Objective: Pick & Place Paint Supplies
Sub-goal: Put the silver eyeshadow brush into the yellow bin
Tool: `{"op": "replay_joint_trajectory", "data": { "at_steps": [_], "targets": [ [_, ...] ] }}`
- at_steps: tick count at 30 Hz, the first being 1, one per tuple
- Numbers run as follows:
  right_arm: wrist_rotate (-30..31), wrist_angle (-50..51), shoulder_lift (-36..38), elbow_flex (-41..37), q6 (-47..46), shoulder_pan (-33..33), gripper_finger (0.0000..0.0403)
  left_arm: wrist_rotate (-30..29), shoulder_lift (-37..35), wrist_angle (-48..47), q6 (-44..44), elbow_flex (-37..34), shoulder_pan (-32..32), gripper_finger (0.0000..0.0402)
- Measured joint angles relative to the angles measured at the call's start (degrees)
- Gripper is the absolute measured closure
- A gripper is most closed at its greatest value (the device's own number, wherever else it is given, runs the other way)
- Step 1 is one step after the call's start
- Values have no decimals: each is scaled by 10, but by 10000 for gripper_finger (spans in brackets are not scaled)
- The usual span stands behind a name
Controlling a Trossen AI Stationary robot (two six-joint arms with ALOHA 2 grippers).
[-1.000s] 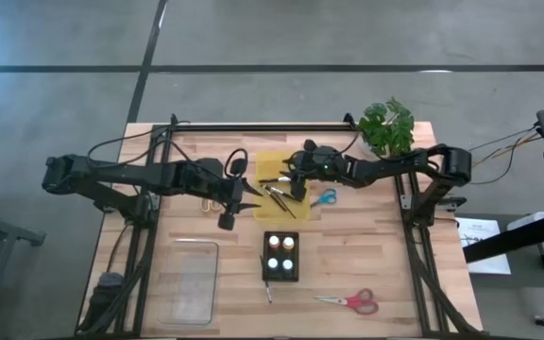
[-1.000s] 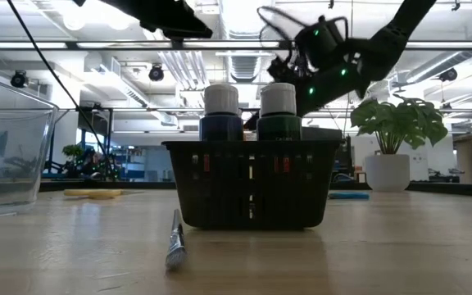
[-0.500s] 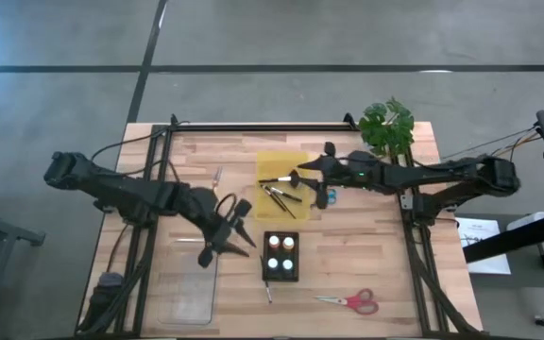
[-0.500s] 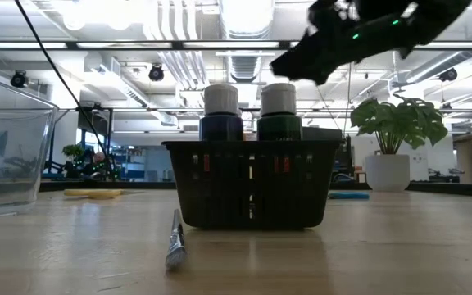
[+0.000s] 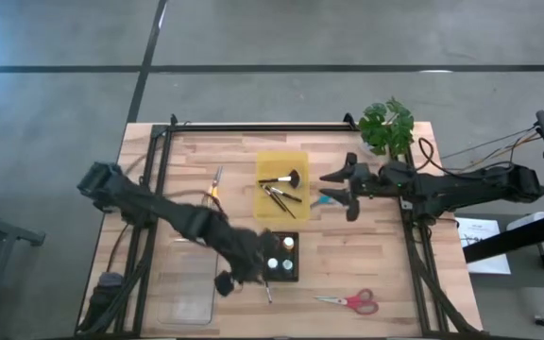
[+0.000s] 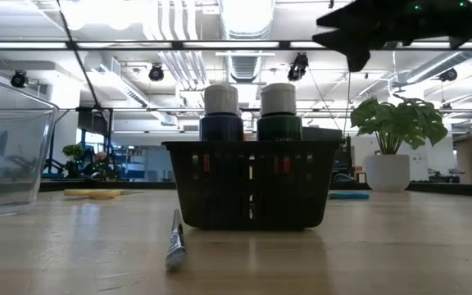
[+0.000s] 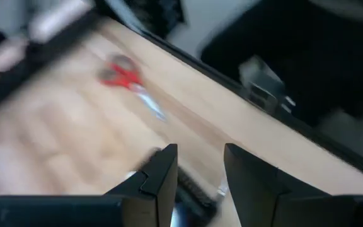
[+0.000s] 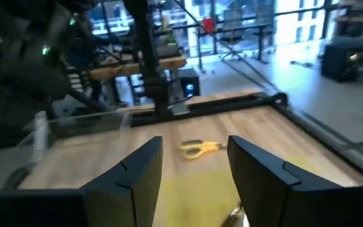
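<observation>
A black basket [image 5: 280, 257] holds several paint bottles [image 6: 250, 115], upright. In the yellow tray [image 5: 281, 162] lie a broad black-bristled brush [image 5: 283, 178] and thin paintbrushes [image 5: 280, 198]. One more thin brush [image 5: 268, 294] lies flat on the table before the basket. My left gripper [image 5: 250, 269] hovers at the basket's left side, open and empty [image 7: 199, 170]. To the right of the yellow tray, my right gripper [image 5: 333, 187] hangs open with nothing between its fingers [image 8: 194, 165].
A clear container [image 5: 187, 283] stands near the front left. Red scissors [image 5: 348, 302] lie near the front edge, blue scissors [image 5: 324, 199] under my right gripper, and yellow scissors [image 5: 215, 184] left of the tray. A potted plant [image 5: 386, 127] is at the far right.
My left gripper has swung from beside the yellow tray toward the table's near edge, over to the basket's left side, turning as it went. My right gripper has drawn back from over the tray toward the right edge and risen. Both stay open.
</observation>
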State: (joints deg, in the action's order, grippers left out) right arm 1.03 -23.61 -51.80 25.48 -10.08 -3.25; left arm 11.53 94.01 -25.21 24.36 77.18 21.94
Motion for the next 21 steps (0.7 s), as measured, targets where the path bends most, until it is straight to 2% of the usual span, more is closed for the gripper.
{"op": "replay_joint_trajectory", "data": {
  "at_steps": [5,11,17,21],
  "targets": [
    [2,1,29,-19,-31,32,224,-29,96,-130,18,117,49,264],
    [5,8,40,-23,-39,66,224,-72,171,-151,20,208,99,264],
    [10,7,37,-24,-39,91,224,-150,244,-199,27,243,113,264],
    [20,7,38,-24,-39,95,224,-161,284,-202,39,238,113,264]
  ]
}}
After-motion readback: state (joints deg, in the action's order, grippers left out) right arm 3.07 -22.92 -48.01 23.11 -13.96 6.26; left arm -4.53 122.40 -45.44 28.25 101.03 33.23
